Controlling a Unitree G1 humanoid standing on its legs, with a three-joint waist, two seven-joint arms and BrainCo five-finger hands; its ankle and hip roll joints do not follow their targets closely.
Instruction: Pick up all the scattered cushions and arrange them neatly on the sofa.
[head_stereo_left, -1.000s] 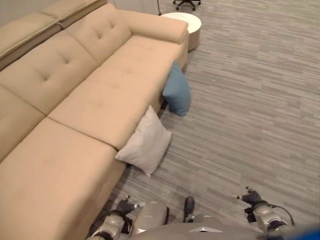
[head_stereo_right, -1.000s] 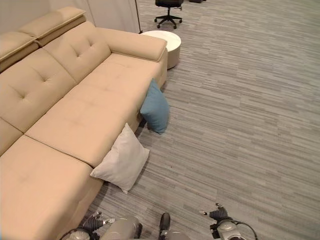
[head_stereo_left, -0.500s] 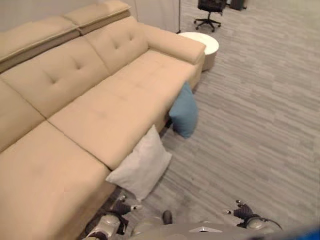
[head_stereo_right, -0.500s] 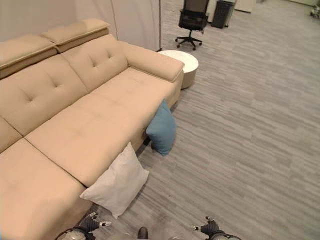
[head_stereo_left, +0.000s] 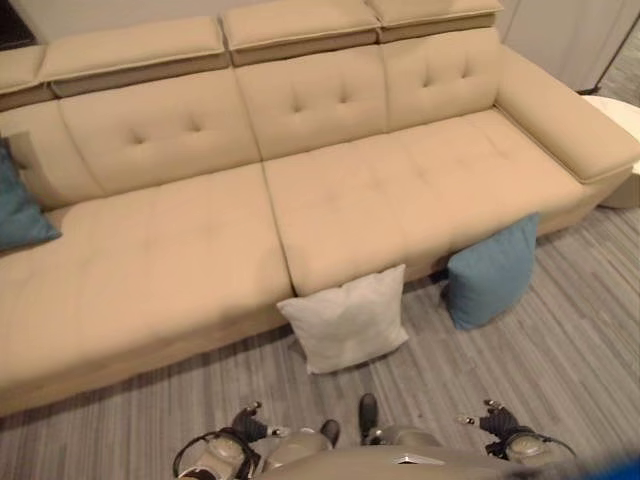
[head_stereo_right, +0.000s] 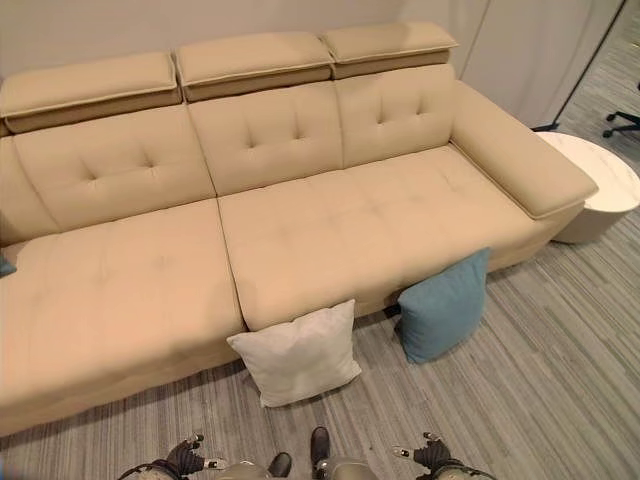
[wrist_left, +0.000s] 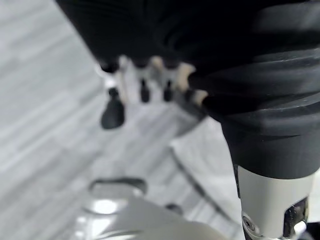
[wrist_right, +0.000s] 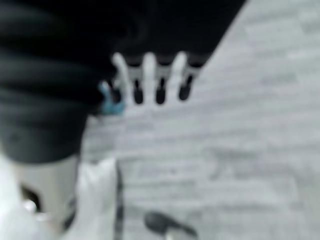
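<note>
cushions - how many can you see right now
3: a white cushion and a blue cushion on the floor, leaning against the sofa front; another blue one on the sofa's far left seat. More may be out of view.

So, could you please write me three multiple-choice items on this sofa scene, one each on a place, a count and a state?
1. Where is the white cushion?
A. On the sofa seat
B. On the floor, leaning against the sofa front
C. On the round table

2. How many blue cushions are in sight?
A. One
B. Two
C. Three

3. What are the robot's hands doing?
A. Both open, holding nothing
B. Left grips the white cushion
C. Right grips a blue cushion

Answers:
1 B: it stands on the floor against the sofa.
2 B: one blue cushion leans beside the white one; another blue cushion lies at the sofa's left end.
3 A: left hand and right hand show relaxed fingers over bare floor.
</note>
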